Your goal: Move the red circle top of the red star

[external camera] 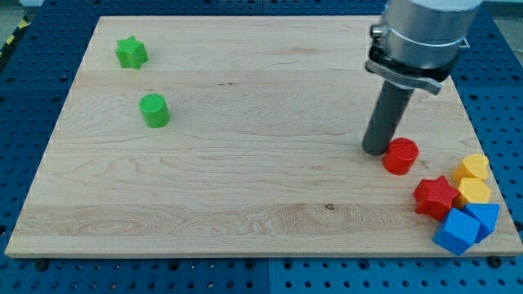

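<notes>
The red circle (400,155) lies on the wooden board at the view's right. The red star (435,197) lies below and to the right of it, a small gap apart. My tip (376,150) rests on the board just left of the red circle, touching or almost touching its left side. The dark rod rises from there to the arm's grey body at the view's top right.
A yellow block (473,168) and a second yellow block (474,193) sit right of the red star. Two blue blocks (466,226) lie at the board's bottom right corner. A green star (131,53) and a green cylinder (154,110) lie at the upper left.
</notes>
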`<state>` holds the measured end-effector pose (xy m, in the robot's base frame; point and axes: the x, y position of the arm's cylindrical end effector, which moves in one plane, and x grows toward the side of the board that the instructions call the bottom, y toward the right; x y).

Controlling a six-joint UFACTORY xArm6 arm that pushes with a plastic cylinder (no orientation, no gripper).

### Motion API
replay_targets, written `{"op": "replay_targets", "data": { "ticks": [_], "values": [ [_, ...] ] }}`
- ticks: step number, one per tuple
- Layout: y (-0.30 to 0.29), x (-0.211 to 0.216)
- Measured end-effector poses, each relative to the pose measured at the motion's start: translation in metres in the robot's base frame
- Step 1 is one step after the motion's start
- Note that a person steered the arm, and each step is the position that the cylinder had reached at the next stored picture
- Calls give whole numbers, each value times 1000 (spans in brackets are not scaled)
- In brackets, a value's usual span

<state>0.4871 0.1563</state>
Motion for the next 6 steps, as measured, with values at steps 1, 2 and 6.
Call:
{"op": "replay_targets", "data": {
  "ticks": [1, 2, 6],
  "values": [
    [7, 9],
    [14, 12],
    [21, 12]
  ]
}}
